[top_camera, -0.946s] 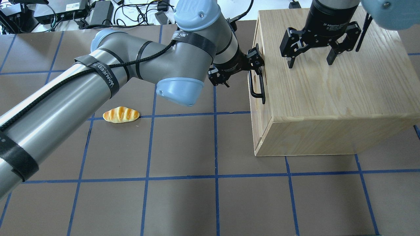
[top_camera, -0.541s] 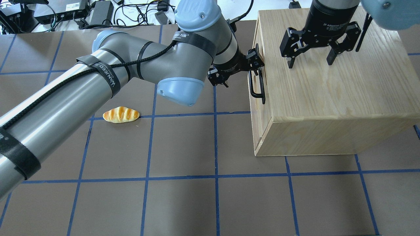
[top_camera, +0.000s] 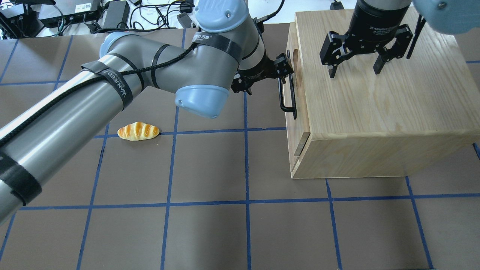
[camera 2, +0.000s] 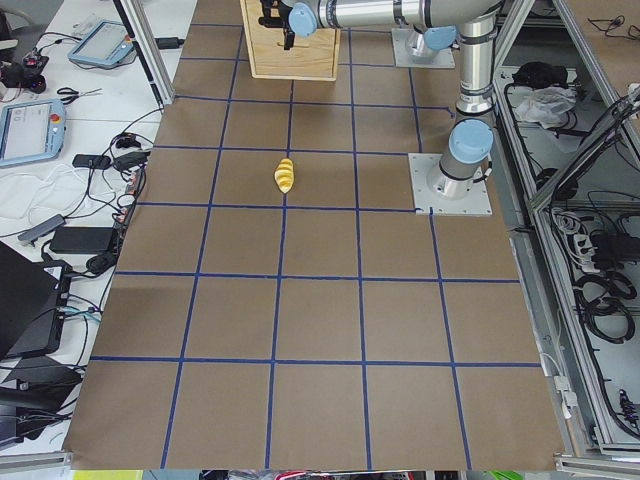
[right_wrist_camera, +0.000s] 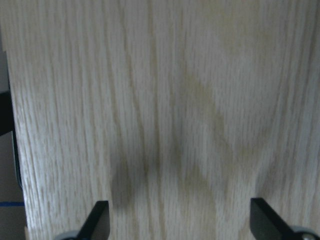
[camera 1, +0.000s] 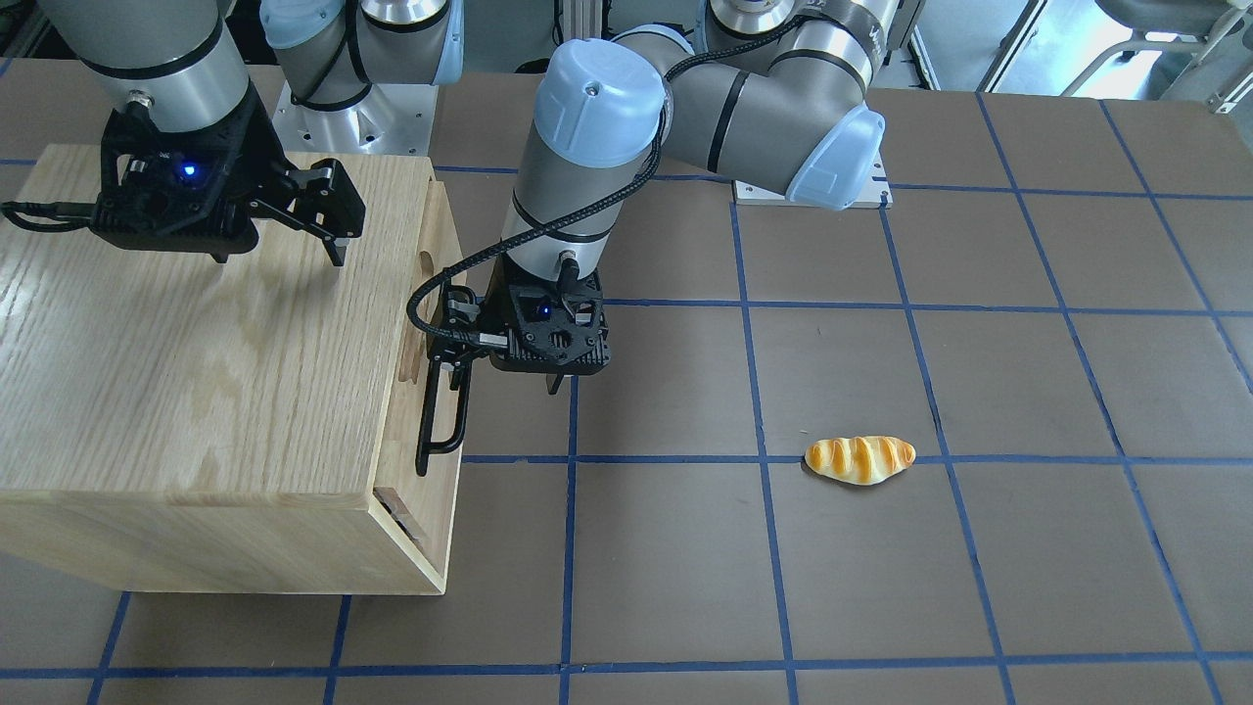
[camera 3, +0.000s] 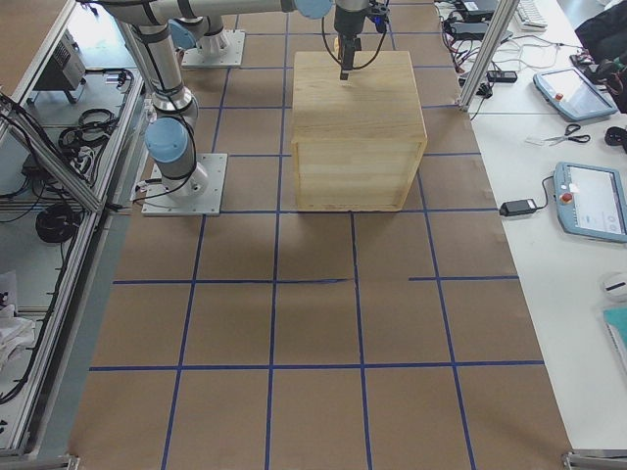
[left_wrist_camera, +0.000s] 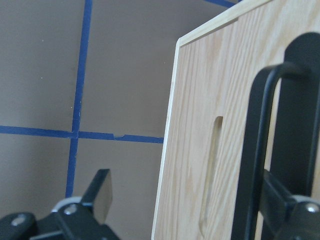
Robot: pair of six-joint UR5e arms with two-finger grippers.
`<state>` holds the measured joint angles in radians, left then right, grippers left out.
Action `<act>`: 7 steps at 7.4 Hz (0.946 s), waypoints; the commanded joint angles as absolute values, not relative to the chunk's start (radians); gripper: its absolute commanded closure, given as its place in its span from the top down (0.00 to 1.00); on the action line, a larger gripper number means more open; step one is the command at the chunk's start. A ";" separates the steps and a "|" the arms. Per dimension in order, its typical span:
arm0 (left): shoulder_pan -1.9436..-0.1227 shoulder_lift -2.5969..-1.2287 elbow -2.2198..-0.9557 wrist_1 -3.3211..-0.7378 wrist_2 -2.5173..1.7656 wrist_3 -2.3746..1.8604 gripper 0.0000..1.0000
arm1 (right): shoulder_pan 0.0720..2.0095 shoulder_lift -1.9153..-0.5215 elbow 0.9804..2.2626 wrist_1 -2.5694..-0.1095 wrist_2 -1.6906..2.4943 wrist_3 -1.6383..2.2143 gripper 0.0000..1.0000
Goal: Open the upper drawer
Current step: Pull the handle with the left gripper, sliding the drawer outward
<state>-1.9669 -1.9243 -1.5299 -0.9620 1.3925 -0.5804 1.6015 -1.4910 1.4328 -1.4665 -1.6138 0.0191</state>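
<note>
The upper drawer [top_camera: 298, 123] of the oak cabinet [top_camera: 375, 112] stands a little way out, with a gap behind its front [camera 1: 440, 235]. Its black bar handle [top_camera: 287, 95] runs along the front. My left gripper [top_camera: 262, 77] is open at the handle's far end. In the left wrist view one finger [left_wrist_camera: 292, 200] sits just beside the handle [left_wrist_camera: 255, 150] and the other finger [left_wrist_camera: 100, 190] is off the drawer's edge. My right gripper [top_camera: 354, 71] is open, fingertips down on the cabinet top.
A toy bread roll [top_camera: 138, 131] lies on the brown mat to the left of the cabinet, apart from both arms. Cables and power boxes [top_camera: 75, 15] lie beyond the table's far left edge.
The left gripper has drawn back to the left, and the drawer front and handle have come out from the cabinet with it. The right gripper has stayed on the cabinet top.
</note>
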 commanded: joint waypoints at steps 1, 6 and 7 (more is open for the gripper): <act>-1.925 -1.911 -1.531 -0.968 1.401 -0.540 1.00 | 1.601 -1.491 1.433 -1.466 -1.614 0.018 1.00; -1.896 -1.904 -1.532 -1.006 1.419 -0.505 1.00 | 1.601 -1.491 1.433 -1.466 -1.614 0.018 1.00; -1.891 -1.904 -1.531 -1.006 1.422 -0.491 1.00 | 1.601 -1.491 1.433 -1.466 -1.614 0.020 1.00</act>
<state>-1.8953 -1.9040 -1.5315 -1.0032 1.4146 -0.5041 1.6015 -1.4910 1.4328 -1.4665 -1.6137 0.0192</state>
